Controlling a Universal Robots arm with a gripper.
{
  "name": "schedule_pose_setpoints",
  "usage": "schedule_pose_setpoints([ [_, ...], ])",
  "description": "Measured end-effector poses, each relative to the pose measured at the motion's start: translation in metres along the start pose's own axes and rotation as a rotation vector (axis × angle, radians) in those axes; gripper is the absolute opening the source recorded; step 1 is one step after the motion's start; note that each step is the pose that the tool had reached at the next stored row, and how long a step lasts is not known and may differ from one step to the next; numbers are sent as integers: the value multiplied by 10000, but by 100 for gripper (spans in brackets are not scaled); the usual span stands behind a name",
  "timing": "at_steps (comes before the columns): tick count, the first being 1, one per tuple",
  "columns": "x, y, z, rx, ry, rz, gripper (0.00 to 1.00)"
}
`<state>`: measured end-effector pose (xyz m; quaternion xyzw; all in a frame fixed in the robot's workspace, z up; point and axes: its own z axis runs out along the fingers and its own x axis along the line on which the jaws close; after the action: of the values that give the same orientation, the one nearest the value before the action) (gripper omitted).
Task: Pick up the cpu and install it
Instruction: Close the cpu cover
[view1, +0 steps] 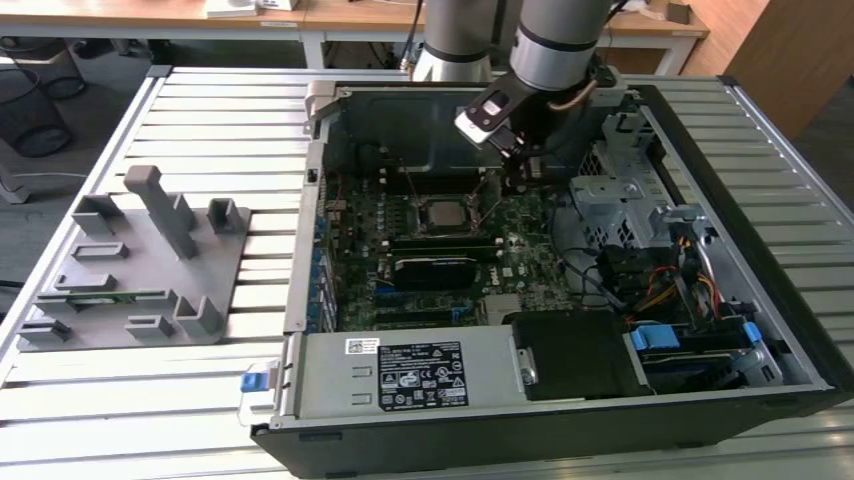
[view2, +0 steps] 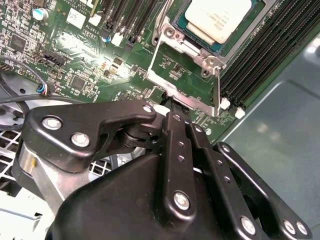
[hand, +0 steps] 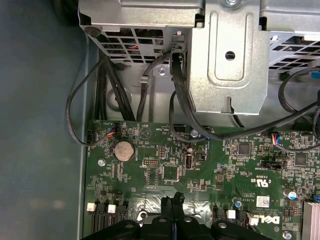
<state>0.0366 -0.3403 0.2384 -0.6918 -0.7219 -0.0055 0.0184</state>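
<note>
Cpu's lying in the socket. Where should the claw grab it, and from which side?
By two opposite edges of its thin rim, from straight above, I'd say: the cpu lies flat, silver top up, inside the socket frame, so side approaches look blocked. The claw is shut and would need opening.

from high up and a little way off, we look down in the exterior view into the whole open computer case on the slatted table, with the arm at its far side. both wrist views sit close over the motherboard, and in each we look past the gripper. the second wrist view faces the cpu in its socket, the first wrist view faces the metal cage at the board's edge.
</note>
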Motion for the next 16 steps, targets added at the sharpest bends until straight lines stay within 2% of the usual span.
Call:
schedule_pose_setpoints([
  [16,2,-41,1,0,-1,-1,11],
])
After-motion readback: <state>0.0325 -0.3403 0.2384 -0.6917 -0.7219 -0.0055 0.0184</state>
